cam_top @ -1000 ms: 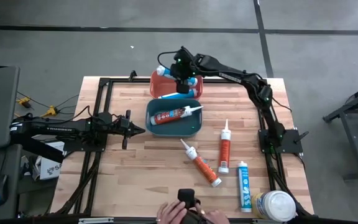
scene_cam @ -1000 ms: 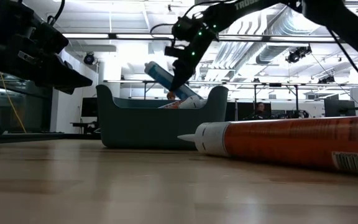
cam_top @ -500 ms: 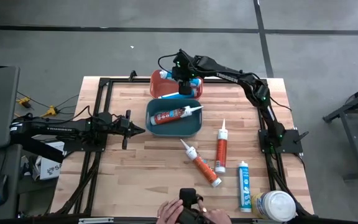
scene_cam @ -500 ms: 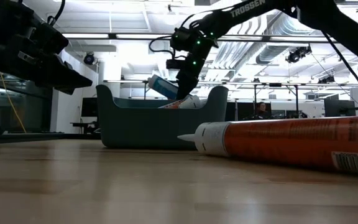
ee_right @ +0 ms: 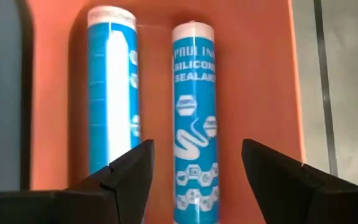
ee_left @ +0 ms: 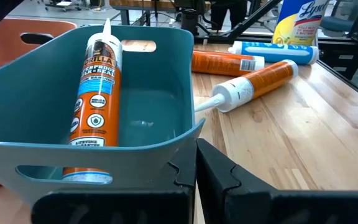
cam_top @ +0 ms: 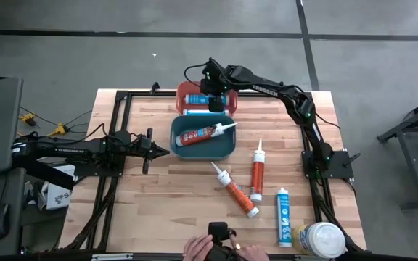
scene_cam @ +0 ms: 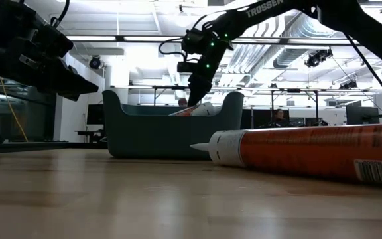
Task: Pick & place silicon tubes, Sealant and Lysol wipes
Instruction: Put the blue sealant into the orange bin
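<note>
Tubes (ee_right: 194, 118): two blue ones lying in red tray (cam_top: 188, 93) | right gripper (cam_top: 215, 101) hovering above, fingers spread | left gripper (cam_top: 160, 151) waiting left, fingers pressed together

The Lysol wipes (cam_top: 322, 240) can is just above the bottom edge, which cuts off a person's hands (cam_top: 223, 251)
</note>
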You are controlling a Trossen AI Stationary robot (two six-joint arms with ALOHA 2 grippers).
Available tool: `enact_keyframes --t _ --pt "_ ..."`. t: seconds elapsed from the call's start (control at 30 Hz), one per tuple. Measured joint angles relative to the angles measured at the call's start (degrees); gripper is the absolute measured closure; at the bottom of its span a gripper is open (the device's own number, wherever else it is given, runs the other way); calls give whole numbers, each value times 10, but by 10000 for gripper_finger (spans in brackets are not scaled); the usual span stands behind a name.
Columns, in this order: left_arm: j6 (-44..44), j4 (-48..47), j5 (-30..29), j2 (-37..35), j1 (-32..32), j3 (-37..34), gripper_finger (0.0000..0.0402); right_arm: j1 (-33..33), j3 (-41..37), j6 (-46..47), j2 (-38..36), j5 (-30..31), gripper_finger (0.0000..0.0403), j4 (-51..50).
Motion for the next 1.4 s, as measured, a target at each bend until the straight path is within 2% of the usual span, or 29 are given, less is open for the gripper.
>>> enact_keyframes --t 0.2,0.37,0.53,0.7,0.9,1.03,1.23,1.4 --pt "0 0 -2 0 0 0 401 6 0 2 -2 39 166 -3" --pt "0 0 -2 0 0 0 401 17 33 23 -5 126 165 -39" --pt "0 0 -2 0 0 0 401 31 99 86 -6 187 165 -127" --pt "0 0 -1 0 0 0 401 51 167 209 -9 197 165 -264" --pt "0 0 -1 0 0 0 401 75 98 375 -77 203 162 -363" --pt "0 0 1 0 0 0 401 103 33 444 -133 228 163 -412" --pt "0 0 1 0 0 0 401 161 -112 520 -243 222 162 -412" --pt "0 0 1 0 0 0 401 223 -249 637 -341 196 164 -413"
